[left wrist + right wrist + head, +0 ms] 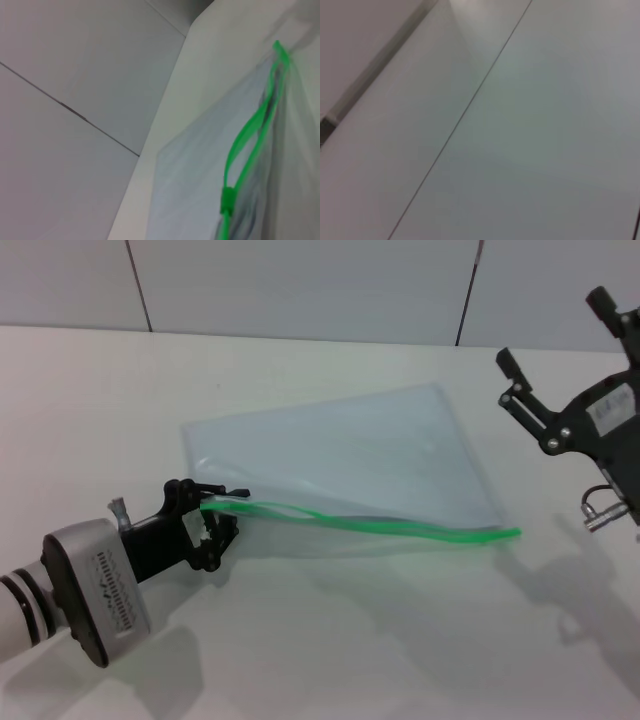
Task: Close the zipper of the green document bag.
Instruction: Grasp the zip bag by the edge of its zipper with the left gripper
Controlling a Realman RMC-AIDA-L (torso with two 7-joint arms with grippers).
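The green document bag (350, 455) is a translucent pale blue pouch lying flat in the middle of the white table. Its zipper (400, 527) runs along the near edge, and the two green strips part slightly near its left end. My left gripper (222, 515) is closing on the zipper's left end, which is slightly raised off the table. The left wrist view shows the small slider (227, 197) close to the camera, with the open strips of the zipper (250, 132) running away beyond it. My right gripper (556, 335) hangs open and empty, raised at the far right, apart from the bag.
The white table (330, 640) reaches back to a pale panelled wall (300, 285). The right wrist view holds only pale panels with a thin seam (465, 112).
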